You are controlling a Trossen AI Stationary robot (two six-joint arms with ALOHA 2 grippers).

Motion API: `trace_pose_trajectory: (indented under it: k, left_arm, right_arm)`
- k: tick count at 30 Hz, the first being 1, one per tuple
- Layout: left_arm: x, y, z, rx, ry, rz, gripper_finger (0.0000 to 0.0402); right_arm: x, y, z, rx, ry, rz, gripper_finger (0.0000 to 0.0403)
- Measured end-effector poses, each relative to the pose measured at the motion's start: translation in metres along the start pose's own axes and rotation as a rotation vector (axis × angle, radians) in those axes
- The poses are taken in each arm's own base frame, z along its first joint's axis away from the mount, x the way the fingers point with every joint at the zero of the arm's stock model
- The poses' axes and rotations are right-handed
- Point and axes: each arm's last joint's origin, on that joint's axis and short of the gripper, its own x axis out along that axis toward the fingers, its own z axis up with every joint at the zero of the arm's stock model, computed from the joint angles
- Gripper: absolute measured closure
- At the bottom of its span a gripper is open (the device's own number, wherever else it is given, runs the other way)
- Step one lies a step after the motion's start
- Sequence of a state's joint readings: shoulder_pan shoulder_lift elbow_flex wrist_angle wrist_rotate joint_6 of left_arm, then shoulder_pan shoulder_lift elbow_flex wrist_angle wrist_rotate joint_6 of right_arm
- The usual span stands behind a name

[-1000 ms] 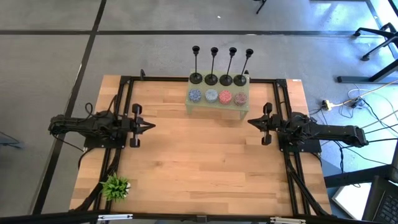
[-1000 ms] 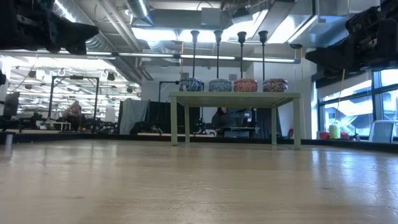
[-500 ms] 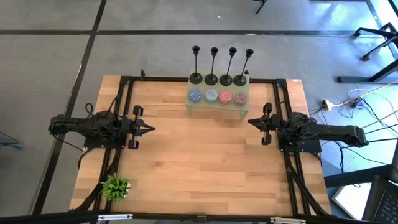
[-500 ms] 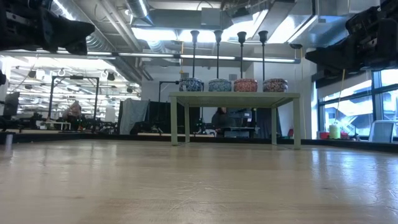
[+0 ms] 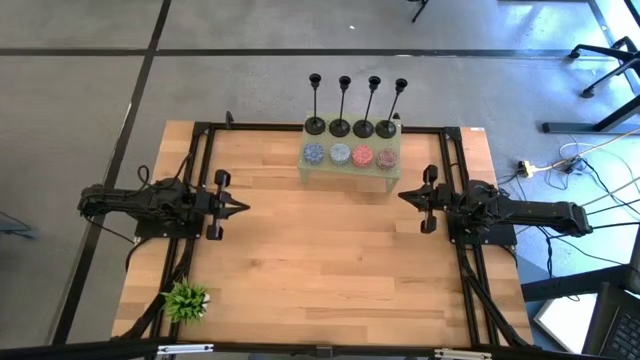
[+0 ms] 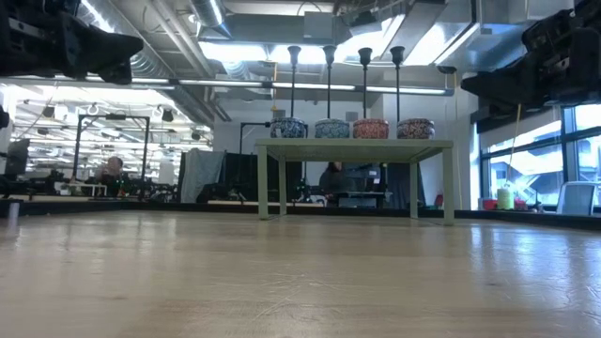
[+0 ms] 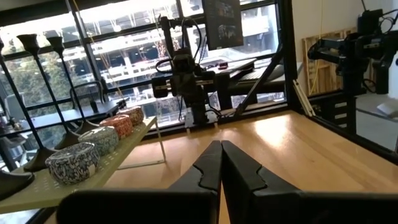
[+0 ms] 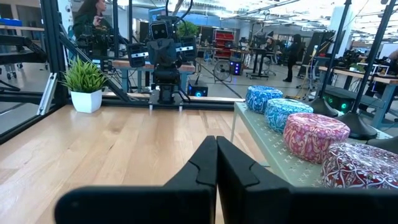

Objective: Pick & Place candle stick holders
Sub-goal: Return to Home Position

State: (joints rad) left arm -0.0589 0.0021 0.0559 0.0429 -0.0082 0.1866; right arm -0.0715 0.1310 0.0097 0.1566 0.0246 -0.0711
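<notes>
A: The table (image 5: pixel 320 270) top is pale wood in joined strips, smooth, with a soft sheen.
B: And the shelf (image 8: pixel 258 134)?
A: Pale green and matt, its top dotted with small holes. The 4 candles (image 8: pixel 310 137) have patterned, slightly glossy sides.
B: The 4 candle stick holders (image 5: pixel 340 128)?
A: Black, matt, metal by the look. The left gripper (image 7: pixel 221 146) and right gripper (image 8: pixel 216 140) are dark, matt, plastic-looking. The frame (image 5: pixel 260 127) is black metal.

Black two-finger left pincer (image 5: pixel 246 207), over the pale wooden counter (image 5: pixel 320 270), left side: swung a touch nearer than a second back. Seated person (image 6: pixel 113 170), far room, left: head dipped slightly.
</notes>
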Motion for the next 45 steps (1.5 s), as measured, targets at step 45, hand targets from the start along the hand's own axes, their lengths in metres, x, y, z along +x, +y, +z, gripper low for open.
trace_pose_trajectory:
  k: [45]
  left_arm:
    - [0.002,-0.003,-0.016,0.01,0.045,-0.009,0.0393]
  right_arm:
    - [0.0,0.0,0.0,0.0,0.003,0.001,0.0402]
